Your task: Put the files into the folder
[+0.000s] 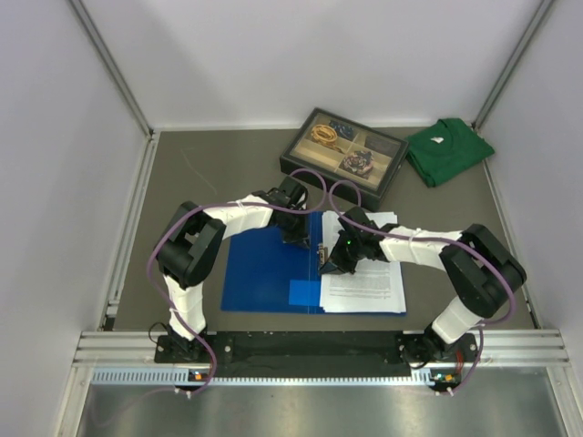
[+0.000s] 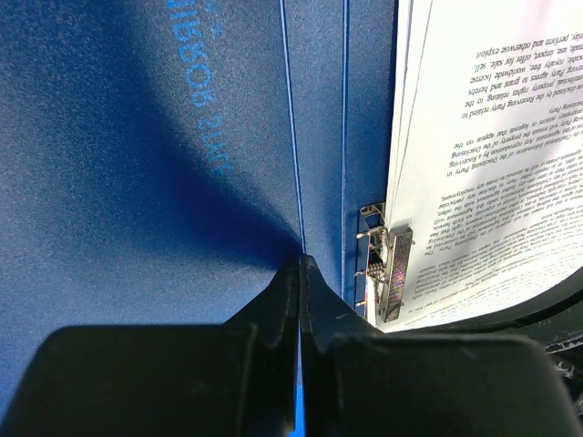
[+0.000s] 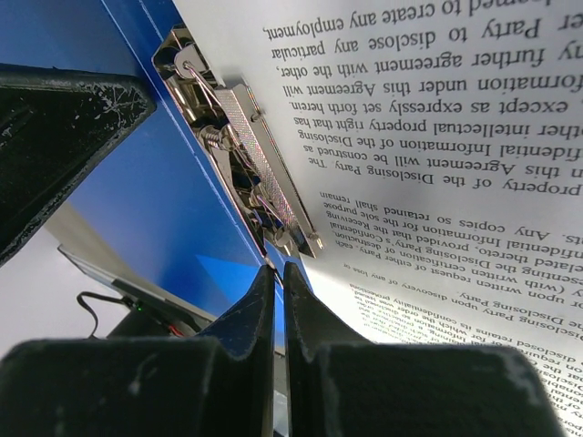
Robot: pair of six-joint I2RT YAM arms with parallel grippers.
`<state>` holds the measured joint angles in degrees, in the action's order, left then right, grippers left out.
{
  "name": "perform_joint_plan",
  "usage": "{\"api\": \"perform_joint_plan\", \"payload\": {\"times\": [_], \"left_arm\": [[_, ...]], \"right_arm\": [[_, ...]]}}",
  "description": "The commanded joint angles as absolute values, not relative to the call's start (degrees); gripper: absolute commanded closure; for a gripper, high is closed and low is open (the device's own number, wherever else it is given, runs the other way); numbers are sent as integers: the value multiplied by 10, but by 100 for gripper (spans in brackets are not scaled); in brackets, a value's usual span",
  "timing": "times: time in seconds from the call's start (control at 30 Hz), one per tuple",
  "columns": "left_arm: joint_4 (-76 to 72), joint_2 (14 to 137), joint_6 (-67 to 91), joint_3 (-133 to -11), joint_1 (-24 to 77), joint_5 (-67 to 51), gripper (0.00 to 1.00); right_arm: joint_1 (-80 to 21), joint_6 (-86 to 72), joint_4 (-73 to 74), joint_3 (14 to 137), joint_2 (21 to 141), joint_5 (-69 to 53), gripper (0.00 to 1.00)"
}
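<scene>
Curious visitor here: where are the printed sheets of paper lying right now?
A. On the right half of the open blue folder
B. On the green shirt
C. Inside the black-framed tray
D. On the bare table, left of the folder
A: the top view shows the files lying on the right half of the open folder, and the right wrist view shows them beside its metal clip.

White arms (image 1: 239, 216), black joints (image 1: 193, 248), purple cables (image 1: 157, 258)
</scene>
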<state>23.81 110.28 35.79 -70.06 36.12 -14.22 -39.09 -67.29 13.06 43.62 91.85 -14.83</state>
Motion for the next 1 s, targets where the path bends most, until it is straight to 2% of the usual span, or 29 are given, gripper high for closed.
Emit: {"api": "perform_joint_plan", "payload": {"times": [0.0,0.43,0.57,0.7,0.83,0.93,0.97], "left_arm": [[266,1135,331,-666,353,-72,100],[258,1129,341,-655,353,-89,100],[252,1115,343,-643,353,-92,100],[255,1096,342,-647,353,-95,100],[277,1078,333,-675,353,-98,100],[303,1061,321,-706,353,-98,98],[311,1056,318,-714,352,-98,91]], "right_arm": [[-365,-631,243,417,941,4,100],[-387,-652,196,415,1037,29,100],[-388,-633,128,401,990,-27,100],[-388,-556,199,479,971,-28,99],[-388,-510,215,508,972,-53,92],[-388,-494,197,505,957,-82,77],[-388,-484,194,504,951,-90,69]]}}
